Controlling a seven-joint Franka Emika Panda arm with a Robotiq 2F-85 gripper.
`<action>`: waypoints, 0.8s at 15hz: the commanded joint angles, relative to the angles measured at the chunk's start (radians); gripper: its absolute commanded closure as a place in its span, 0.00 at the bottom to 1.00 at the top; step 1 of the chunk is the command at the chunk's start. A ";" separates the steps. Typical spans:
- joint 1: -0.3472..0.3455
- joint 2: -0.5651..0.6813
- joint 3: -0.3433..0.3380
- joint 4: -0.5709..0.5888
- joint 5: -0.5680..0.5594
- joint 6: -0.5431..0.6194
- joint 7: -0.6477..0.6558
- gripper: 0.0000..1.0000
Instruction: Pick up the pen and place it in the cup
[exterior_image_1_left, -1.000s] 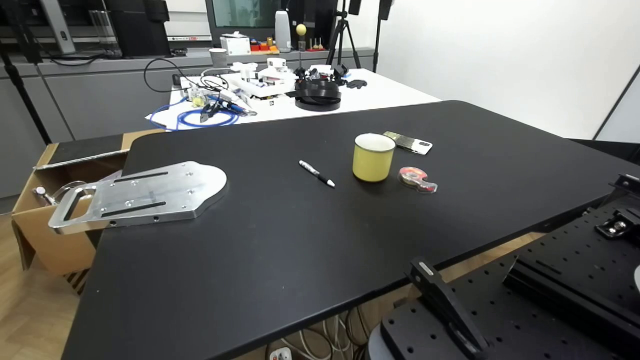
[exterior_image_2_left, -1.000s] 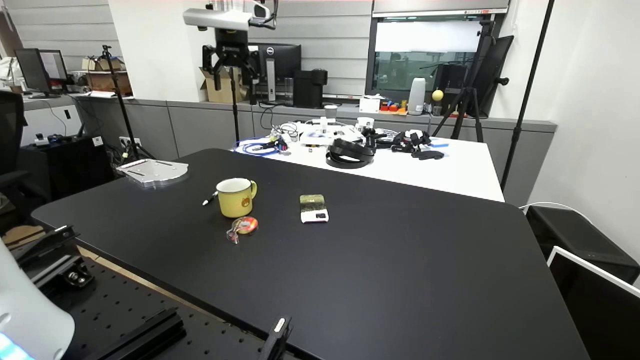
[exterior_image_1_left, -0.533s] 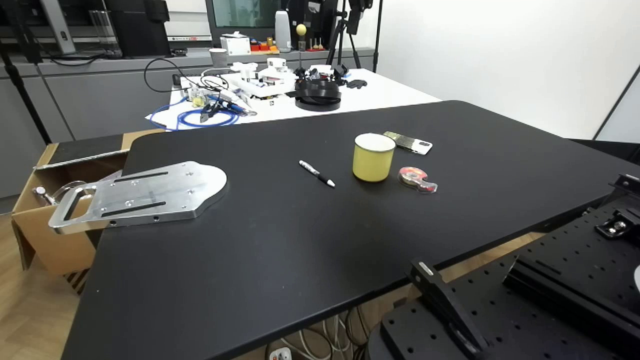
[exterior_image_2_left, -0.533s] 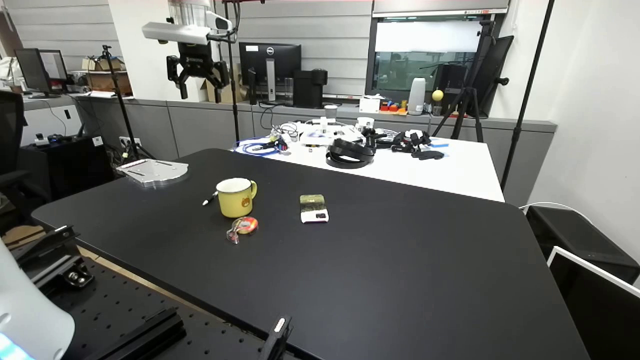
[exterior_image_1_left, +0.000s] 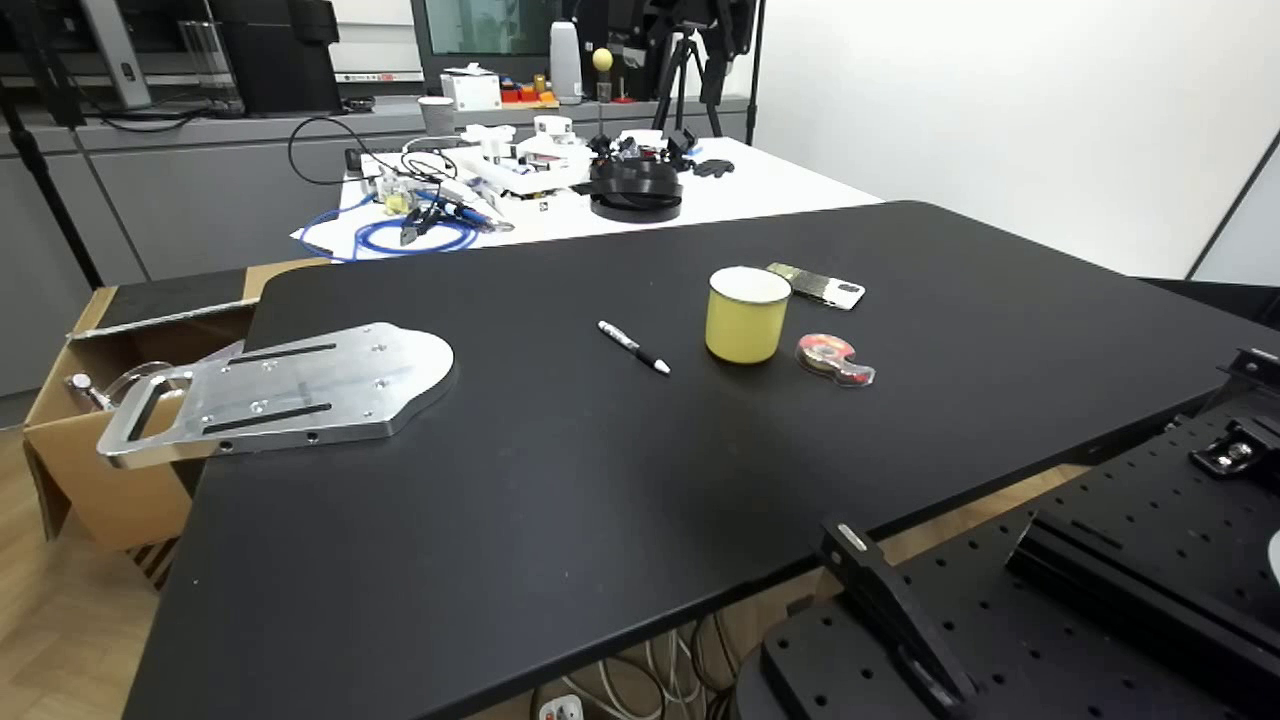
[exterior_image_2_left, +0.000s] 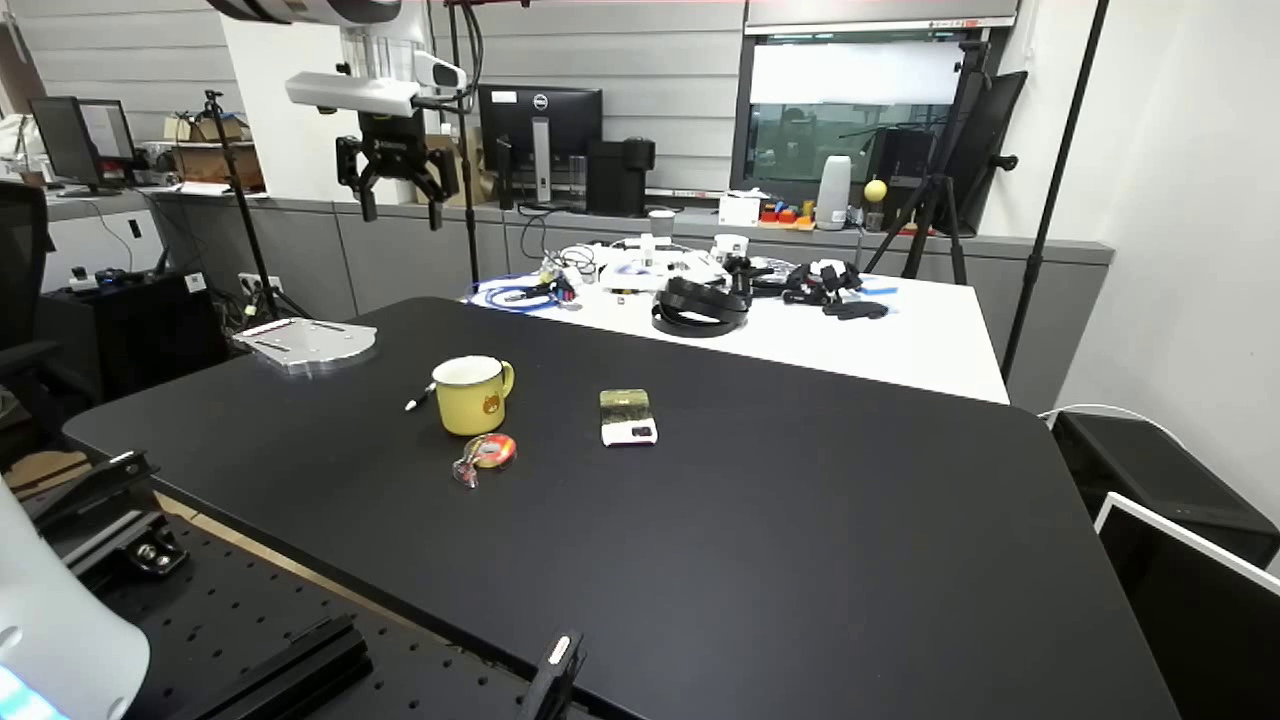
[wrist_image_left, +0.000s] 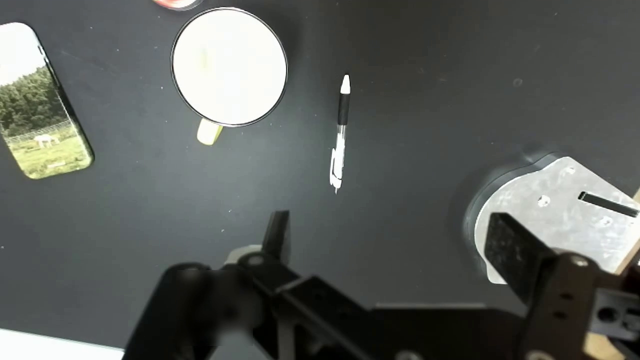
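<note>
Yellow picks out the cup (exterior_image_1_left: 746, 322) in an exterior view, and we take our bearings from it: the pen (exterior_image_1_left: 634, 347) lies apart from it on the table (exterior_image_1_left: 520, 540), toward the metal plate (exterior_image_1_left: 310, 385), while the tape (exterior_image_1_left: 828, 350) rests just beside its opposite side. Neither pen nor cup has shifted over the last second.

In an exterior view the gripper (exterior_image_2_left: 402, 222) is what has changed: it has swung across and dropped lower in that view, hanging well above the cup's height, spread wide and holding nothing. From there the cup hides part of the pen.

In the wrist view the gripper again stands wide; we see the pen beside the cup, ahead of the gap, lined up nearer the gripper's cup-side half. So we judge the approach under way and the grasp not begun; a sideways correction, then a descent, seems called for.
</note>
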 joint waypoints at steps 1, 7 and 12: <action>-0.002 -0.001 0.003 0.002 -0.001 -0.003 0.001 0.00; -0.002 -0.001 0.003 0.002 -0.001 -0.003 0.001 0.00; 0.010 0.041 -0.002 -0.006 -0.092 0.060 0.076 0.00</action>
